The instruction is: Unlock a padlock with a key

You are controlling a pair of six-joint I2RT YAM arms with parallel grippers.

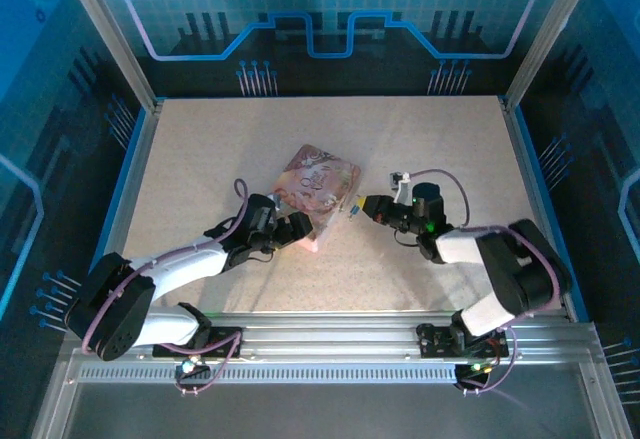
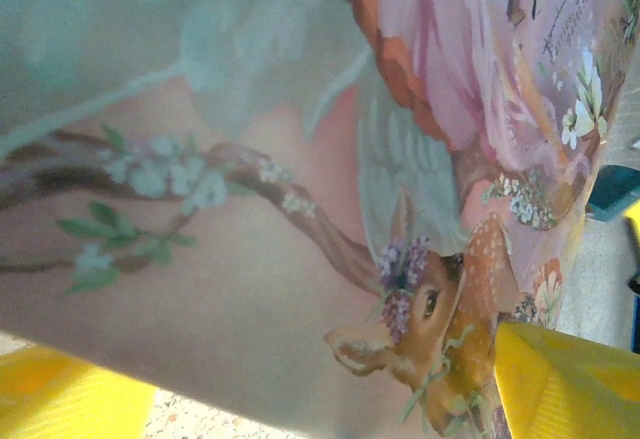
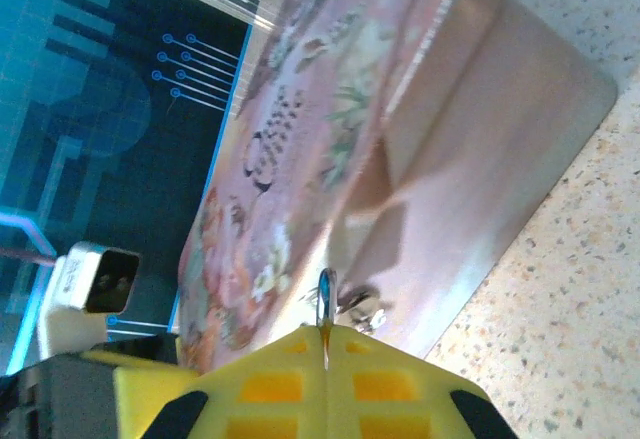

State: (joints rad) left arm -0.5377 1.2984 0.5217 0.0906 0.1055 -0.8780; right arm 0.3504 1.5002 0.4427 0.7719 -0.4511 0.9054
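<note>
We see a pink illustrated box (image 1: 318, 184) lying askew on the speckled beige tabletop (image 1: 200, 149), with blue circuit-patterned walls (image 1: 330, 9) behind.

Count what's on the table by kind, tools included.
pink box: 1
padlock: 1
key: 1
Total: 3

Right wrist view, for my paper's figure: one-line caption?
Key pinched in the right jaws, beside the padlock on the pink box.
</note>
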